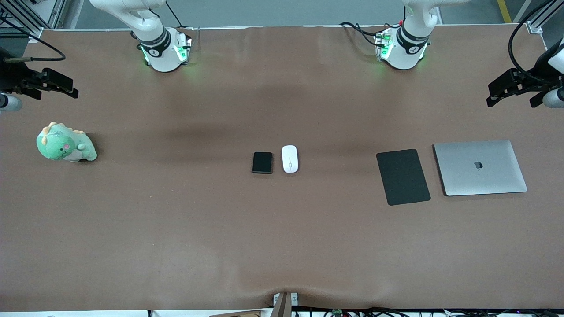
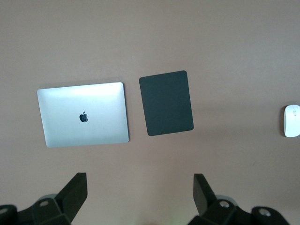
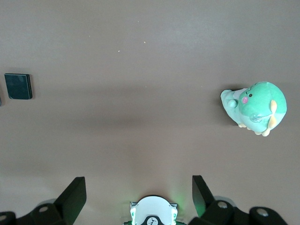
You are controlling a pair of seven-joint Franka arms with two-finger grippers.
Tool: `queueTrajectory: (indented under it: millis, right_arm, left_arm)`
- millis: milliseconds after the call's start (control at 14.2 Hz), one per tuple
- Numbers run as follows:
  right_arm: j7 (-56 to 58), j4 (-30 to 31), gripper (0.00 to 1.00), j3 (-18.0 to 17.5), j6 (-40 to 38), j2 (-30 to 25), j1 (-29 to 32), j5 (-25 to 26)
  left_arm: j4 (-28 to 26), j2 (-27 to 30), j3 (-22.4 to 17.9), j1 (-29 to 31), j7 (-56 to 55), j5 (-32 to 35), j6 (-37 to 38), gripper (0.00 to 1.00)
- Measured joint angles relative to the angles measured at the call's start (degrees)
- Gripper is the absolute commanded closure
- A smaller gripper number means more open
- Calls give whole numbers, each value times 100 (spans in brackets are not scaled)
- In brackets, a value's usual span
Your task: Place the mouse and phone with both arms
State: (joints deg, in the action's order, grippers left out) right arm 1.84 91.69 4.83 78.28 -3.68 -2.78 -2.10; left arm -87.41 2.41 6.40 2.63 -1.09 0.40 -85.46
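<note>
The white oval mouse (image 1: 290, 159) and the small black phone (image 1: 262, 162) lie side by side at the middle of the table, the phone toward the right arm's end. My left gripper (image 1: 512, 94) hangs open and empty, high over the left arm's end; its wrist view takes in the mouse (image 2: 291, 120) at the picture's edge, with bare table between the fingers of the left gripper (image 2: 140, 187). My right gripper (image 1: 66, 87) is up over the right arm's end, open and empty; the phone (image 3: 18, 86) shows far off from the right gripper (image 3: 139, 190).
A matte black mouse pad (image 1: 402, 176) and a closed silver laptop (image 1: 480, 167) lie side by side toward the left arm's end. A green plush dinosaur (image 1: 66, 143) sits toward the right arm's end. Both arm bases (image 1: 165, 53) (image 1: 403, 50) glow green.
</note>
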Motion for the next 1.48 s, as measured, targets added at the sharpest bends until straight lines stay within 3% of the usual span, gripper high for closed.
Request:
queueTrajectory:
  millis: [1482]
  right_arm:
    - [0,36,0,-12,-3,190,-1,-27]
  left_arm:
    - [-94,-59,216,15,-1,10,146,0]
